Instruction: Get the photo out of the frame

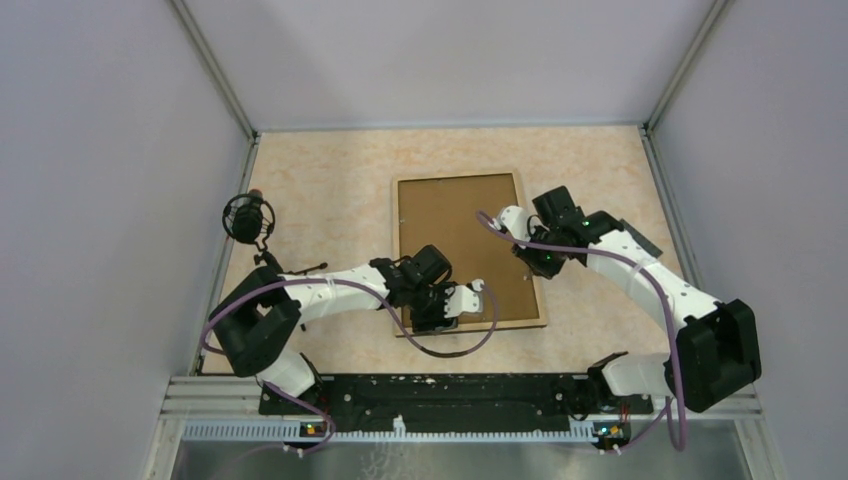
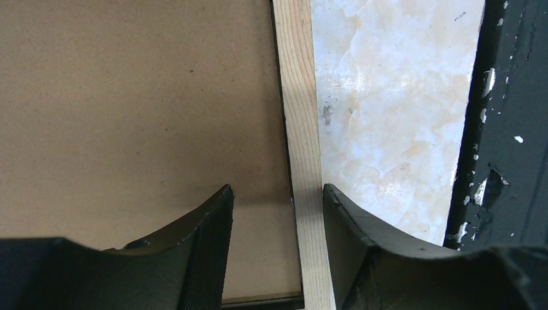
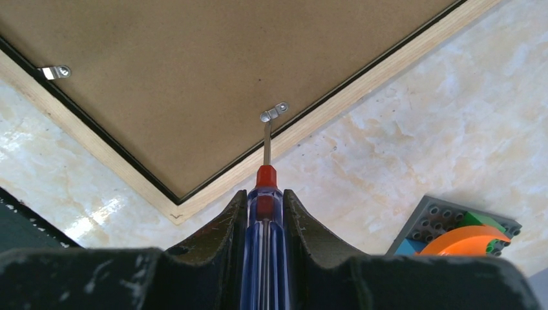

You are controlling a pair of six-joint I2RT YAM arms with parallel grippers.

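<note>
The right gripper (image 3: 262,197), clamped on a screwdriver (image 3: 265,175), touches a clip (image 3: 274,113); the left gripper (image 2: 276,190) stands open astride the stiff, likely fragile frame (image 2: 298,116) at its rim, the safest hold.

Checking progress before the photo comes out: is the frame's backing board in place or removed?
In place: the brown board sits inside the frame, a metal clip turned clear of its edge at the screwdriver tip.
</note>
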